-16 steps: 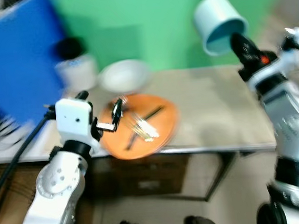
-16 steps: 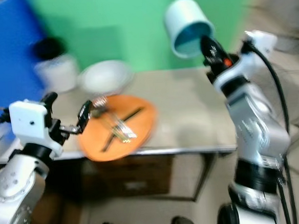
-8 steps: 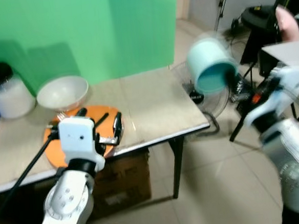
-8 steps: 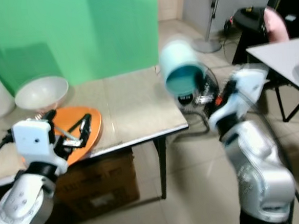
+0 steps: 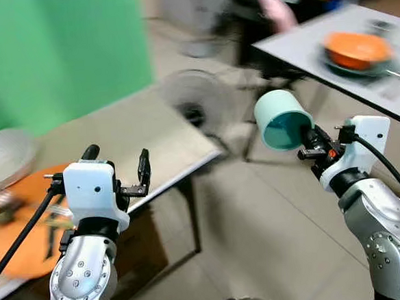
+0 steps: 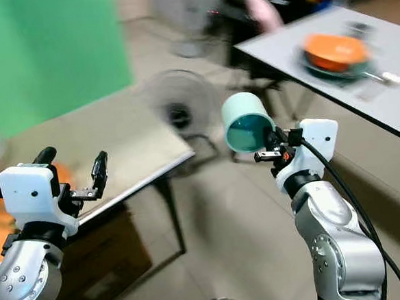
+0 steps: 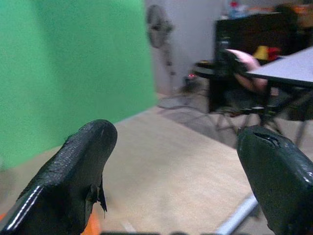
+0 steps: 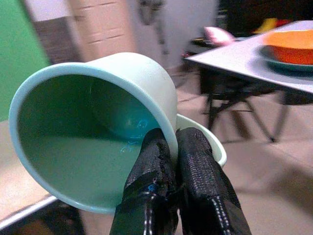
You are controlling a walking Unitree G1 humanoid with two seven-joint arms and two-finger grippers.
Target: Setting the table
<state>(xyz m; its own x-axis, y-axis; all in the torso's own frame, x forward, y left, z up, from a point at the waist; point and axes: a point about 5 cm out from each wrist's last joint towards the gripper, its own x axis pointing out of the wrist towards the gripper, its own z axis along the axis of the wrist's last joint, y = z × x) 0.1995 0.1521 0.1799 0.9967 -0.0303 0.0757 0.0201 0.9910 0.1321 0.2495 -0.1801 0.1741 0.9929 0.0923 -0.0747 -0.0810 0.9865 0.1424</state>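
Clamping the rim of a pale teal cup, the right gripper is holding it up in the air above the floor, between the two tables; the cup is tipping on its side, its mouth facing the robot and its inside showing a deeper green; in the right wrist view the two black fingers are pressing close together with the cup's wall pinched between them, one finger inside the rim and one outside; the left gripper is hovering over the near edge of the beige table on the robot's left, its fingers spread wide apart and gripping nothing; on that table, at the far left, an orange plate is lying blurred with some dark cutlery on it that I cannot make out clearly, and a white bowl is sitting just beyond it; a green screen is standing behind the table; a floor fan is standing past the table's corner; off to the right, well apart from the cup, a white table is carrying an orange bowl that is resting on a teal plate; something pink is showing behind it, too blurred to identify.
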